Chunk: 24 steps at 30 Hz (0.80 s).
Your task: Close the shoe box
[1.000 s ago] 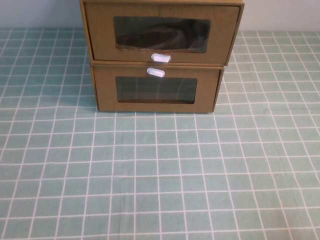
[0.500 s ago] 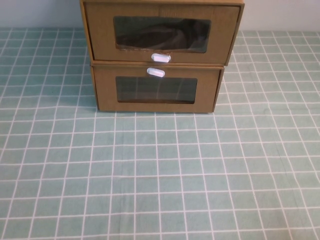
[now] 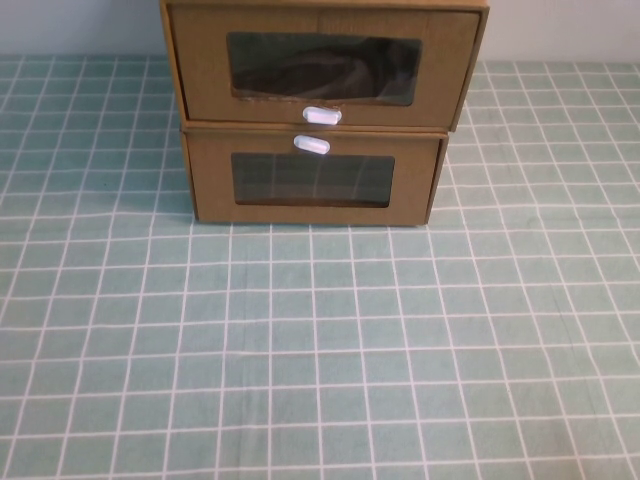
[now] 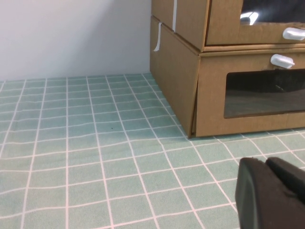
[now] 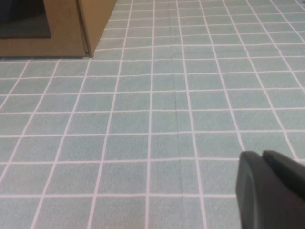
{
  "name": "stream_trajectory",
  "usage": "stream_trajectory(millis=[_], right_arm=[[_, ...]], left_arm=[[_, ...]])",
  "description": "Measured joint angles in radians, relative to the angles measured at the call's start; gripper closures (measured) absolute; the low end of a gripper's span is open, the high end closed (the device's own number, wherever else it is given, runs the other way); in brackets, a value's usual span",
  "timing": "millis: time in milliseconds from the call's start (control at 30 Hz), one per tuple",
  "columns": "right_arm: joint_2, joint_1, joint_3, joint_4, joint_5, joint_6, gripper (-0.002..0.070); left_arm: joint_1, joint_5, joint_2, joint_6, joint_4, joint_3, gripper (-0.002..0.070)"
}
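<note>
While the shoe box (image 3: 320, 65) sits at 12 o'clock atop its twin (image 3: 315, 180), we can't tell if our left claw (image 4: 271, 195) or right claw (image 5: 269, 191), both low over the worktop (image 3: 320, 350), is open.

Staged tabletop test setup, not a lived-in room.

Flat work surface covered with a green checked cloth (image 3: 320, 340) ruled in white lines; plain pale wall (image 4: 71, 38) right behind; nothing set out but two stacked cardboard boxes (image 3: 318, 110) with clear front windows. Black robot gripper tips at the edge of each wrist view, left (image 4: 271, 193) and right (image 5: 269, 191), low over the cloth.
</note>
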Motion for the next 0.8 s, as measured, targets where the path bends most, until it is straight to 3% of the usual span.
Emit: stream_trajectory(millis=[200,367,500,667,800], right_arm=[[0.000,0.000,0.000,0.002,0.000,0.000,0.0687],[0.000,0.000,0.000,0.002,0.000,0.000,0.0687],[-0.002,0.000,0.000,0.004,0.000,0.000,0.0687],[-0.002,0.000,0.000,0.004,0.000,0.000,0.0687],[-0.002,0.000,0.000,0.004,0.000,0.000,0.0687]], left_arm=[[0.012,-0.033,-0.002,-0.039,0.077,0.002,0.0680],[0.136,-0.025,-0.086,-0.370,0.435,0.002,0.0680],[0.214,0.123,-0.152,-0.567,0.633,0.002,0.0680],[0.251,0.326,-0.154,-0.619,0.718,0.002,0.0680],[0.251,0.366,-0.154,-0.641,0.740,0.000,0.0680]])
